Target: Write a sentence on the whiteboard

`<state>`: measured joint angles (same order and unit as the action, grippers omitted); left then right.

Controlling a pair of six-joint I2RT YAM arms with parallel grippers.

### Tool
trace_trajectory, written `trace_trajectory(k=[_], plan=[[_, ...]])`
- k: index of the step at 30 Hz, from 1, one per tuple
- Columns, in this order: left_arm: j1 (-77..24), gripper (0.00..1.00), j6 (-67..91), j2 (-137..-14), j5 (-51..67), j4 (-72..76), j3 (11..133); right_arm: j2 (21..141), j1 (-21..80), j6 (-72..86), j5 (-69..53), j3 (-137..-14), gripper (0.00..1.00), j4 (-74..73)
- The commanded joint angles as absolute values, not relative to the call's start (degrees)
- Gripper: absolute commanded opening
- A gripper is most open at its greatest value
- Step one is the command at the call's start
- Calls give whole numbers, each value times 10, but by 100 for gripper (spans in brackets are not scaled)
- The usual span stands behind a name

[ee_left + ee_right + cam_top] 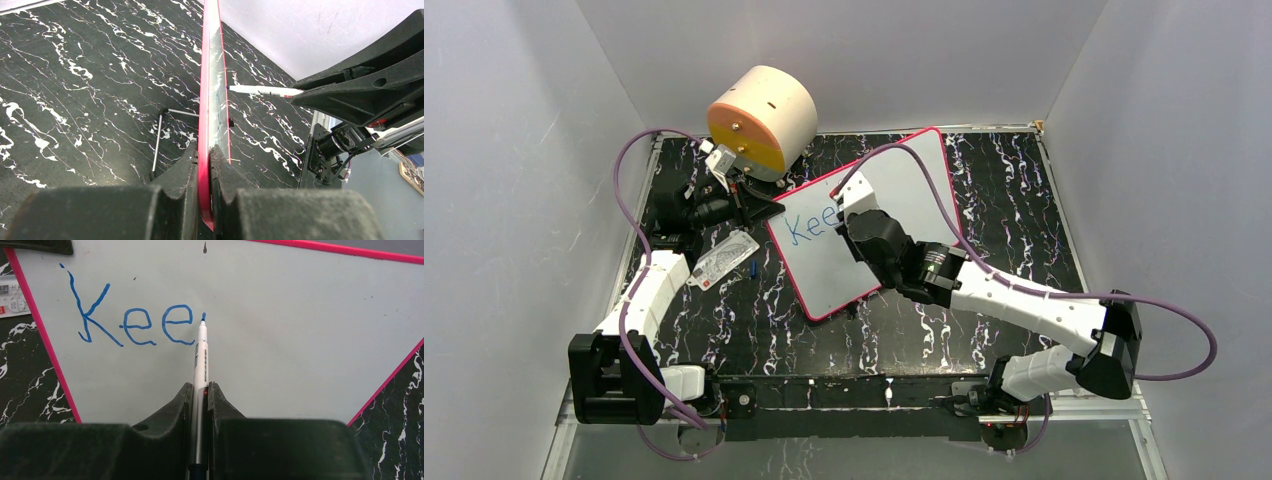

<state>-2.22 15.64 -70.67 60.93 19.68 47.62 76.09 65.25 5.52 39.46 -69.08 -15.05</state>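
The whiteboard (829, 272) sits at the centre of the top view, turned so one corner points to the upper right of the frame, its pink-red border all round. The sentence (132, 322) so far reads "Kee" in blue, near the board's upper left in the right wrist view. The tip of a white marker (201, 357) touches the board just right of the last "e". The right gripper (200, 387) is clamped on the marker's barrel, reaching in from the lower right of the top view. The left gripper (202, 152) is pinched on the board's pink edge, which runs edge-on up the middle of the left wrist view. Left of the board in the top view, a small printed card (724, 262) lies on the black marbled table (1014, 200). A cream and orange drum (762, 120) stands at the upper left.
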Motion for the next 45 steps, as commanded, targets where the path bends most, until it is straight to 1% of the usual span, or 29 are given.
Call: trace_trajectory(k=[1, 21, 36, 45], plan=[[-37, 0, 102, -700, 639, 181, 462, 765, 650, 39, 402, -703, 0, -103], [-37, 0, 103, -699, 642, 181, 463, 783, 630, 32, 419, -697, 0, -86], [-37, 0, 104, -698, 640, 182, 463, 779, 625, 71, 429, -693, 0, -152], [-37, 0, 104, -700, 641, 181, 463, 774, 625, 87, 391, -692, 0, -176]])
